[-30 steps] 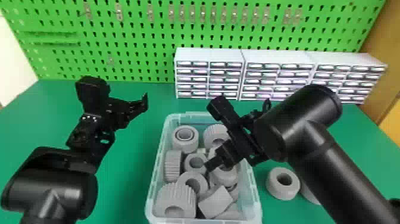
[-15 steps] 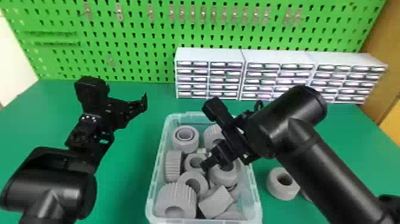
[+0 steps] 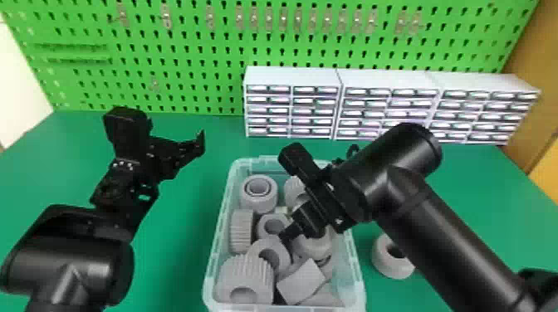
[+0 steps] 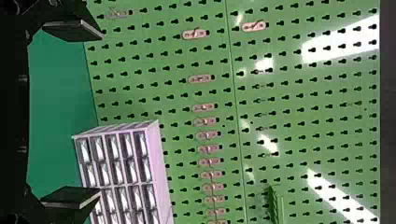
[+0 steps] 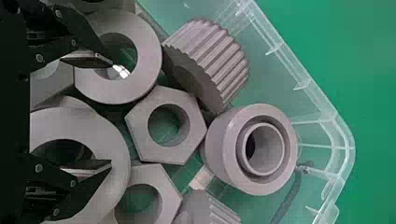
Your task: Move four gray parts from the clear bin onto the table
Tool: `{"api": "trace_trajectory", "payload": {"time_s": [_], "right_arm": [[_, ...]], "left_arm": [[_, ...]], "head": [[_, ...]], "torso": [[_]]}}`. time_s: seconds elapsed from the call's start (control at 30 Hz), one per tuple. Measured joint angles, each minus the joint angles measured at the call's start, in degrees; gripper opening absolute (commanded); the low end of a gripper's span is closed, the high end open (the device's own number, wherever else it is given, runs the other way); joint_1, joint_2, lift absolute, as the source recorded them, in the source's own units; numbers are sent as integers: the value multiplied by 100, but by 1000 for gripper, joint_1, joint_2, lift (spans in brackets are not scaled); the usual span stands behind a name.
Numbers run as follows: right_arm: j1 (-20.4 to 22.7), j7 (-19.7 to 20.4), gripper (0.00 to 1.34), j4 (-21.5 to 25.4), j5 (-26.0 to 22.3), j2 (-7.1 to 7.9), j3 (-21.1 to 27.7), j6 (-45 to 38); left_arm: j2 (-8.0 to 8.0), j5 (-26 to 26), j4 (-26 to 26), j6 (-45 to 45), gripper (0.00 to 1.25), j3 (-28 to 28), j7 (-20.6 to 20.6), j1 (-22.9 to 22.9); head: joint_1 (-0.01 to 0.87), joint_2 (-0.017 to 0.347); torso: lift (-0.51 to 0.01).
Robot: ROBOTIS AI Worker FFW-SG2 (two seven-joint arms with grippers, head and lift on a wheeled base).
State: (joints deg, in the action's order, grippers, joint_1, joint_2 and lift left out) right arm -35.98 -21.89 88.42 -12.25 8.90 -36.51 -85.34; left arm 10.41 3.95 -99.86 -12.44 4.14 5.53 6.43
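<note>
The clear bin (image 3: pixel 358 286) holds several gray parts: rings, hex nuts, ribbed cylinders. Over its middle is my right gripper (image 3: pixel 286 236), angled down among the parts. In the right wrist view my right gripper (image 5: pixel 112 116) stands open, nothing held, with a flat ring (image 5: pixel 149 60) by one finger and another round part (image 5: pixel 116 149) by the other; a hex nut (image 5: pixel 140 112) lies just beyond. One gray ring (image 3: pixel 384 259) rests on the table right of the bin. My left gripper (image 3: pixel 199 145) waits above the table at left; in the left wrist view the left gripper (image 4: pixel 100 114) is open and holds nothing.
White drawer cabinets (image 3: pixel 290 74) stand behind the bin, before the green pegboard (image 3: pixel 187 54). Green table surface (image 3: pixel 174 249) lies between my left arm and the bin. My right forearm extends over the table's right side, above the ring there.
My right arm has shifted left over the bin, its gripper moving a little left and toward the near side among the parts. The left arm has kept still.
</note>
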Motion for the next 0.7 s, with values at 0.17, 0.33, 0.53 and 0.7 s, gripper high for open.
{"api": "trace_trajectory", "payload": {"time_s": [0.17, 0.33, 0.53, 0.7], "right_arm": [[-20, 0, 841, -103, 3, 4, -53, -2], [-39, 0, 839, -271, 6, -16, -87, -6], [-40, 0, 792, -361, 13, -41, -92, 57], [-60, -1, 641, -369, 61, -52, -111, 91]], "left_arm": [[25, 4, 2, 0, 1135, 7, 0, 13], [39, 9, 2, -2, 1135, 15, 0, 26], [40, 9, 8, -5, 1135, 32, 0, 33], [40, 11, 11, -4, 1135, 34, 0, 34]], "head": [[678, 34], [678, 34], [678, 34], [678, 34]], "torso": [[-50], [-50], [-50], [-50]]}}
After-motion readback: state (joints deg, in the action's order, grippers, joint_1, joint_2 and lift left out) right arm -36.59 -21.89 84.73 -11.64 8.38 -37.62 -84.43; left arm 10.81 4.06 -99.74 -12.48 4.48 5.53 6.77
